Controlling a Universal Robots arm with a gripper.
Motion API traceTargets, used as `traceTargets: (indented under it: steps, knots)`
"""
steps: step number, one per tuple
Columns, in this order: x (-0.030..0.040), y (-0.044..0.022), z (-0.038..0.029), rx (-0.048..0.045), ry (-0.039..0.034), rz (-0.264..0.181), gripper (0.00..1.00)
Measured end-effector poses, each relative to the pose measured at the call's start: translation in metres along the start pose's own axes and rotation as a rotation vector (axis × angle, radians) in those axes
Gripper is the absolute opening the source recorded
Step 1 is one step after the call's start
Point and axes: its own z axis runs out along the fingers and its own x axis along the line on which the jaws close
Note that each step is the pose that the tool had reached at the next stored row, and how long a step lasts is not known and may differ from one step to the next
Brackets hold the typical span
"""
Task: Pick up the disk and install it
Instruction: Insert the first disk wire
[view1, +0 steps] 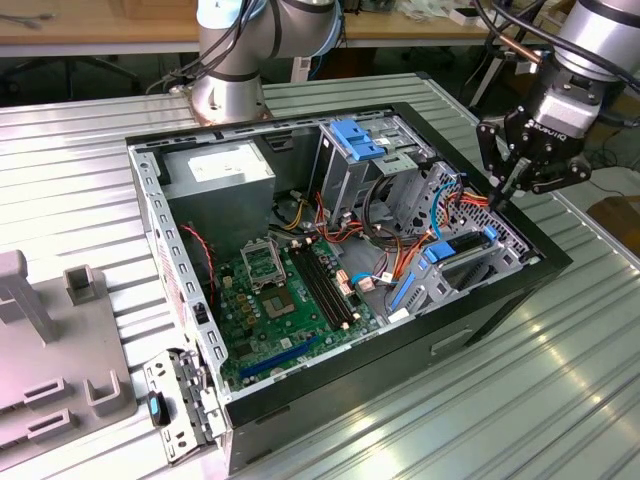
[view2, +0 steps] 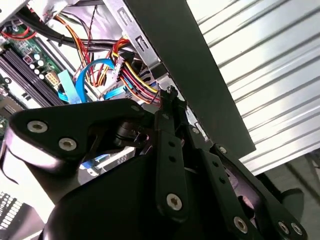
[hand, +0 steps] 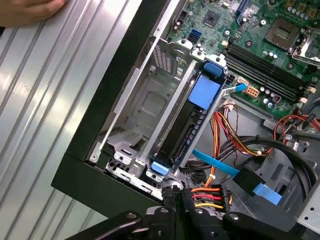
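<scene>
The disk (hand: 182, 132) is a dark slab with bright blue rails, standing on edge in a slot of the metal drive cage (hand: 150, 100) inside the open computer case. In the exterior view the disk (view1: 462, 245) lies in that cage near the case's wall on the exterior view's right. My gripper (view1: 503, 196) hangs just above that end of the cage, its black fingers drawn together to a point, with most likely something thin between them. In the second wrist view the gripper (view2: 170, 92) points at a bundle of coloured cables (view2: 132, 75). The gripper (hand: 172, 195) sits just off the disk's end.
The black case (view1: 500, 300) lies open on a ribbed metal table (view1: 560, 400). Inside are a green motherboard (view1: 280, 300), a grey power-supply box (view1: 220, 165) and a blue-topped bay (view1: 360, 140). A grey fixture (view1: 50, 350) stands at the exterior view's left. A person's hand (hand: 30, 10) rests on the table.
</scene>
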Motion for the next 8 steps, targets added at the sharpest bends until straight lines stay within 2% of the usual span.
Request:
traceTargets:
  steps: [3,4,8]
  knots:
    - [-0.0001,0.0001,0.0,-0.0042,0.0015,0.068,0.17]
    - [-0.0006,0.0012,0.0,-0.007,0.0024,0.112,0.17]
    - [-0.0019,0.0037,-0.0002,-0.0082,0.0029,0.131,0.17]
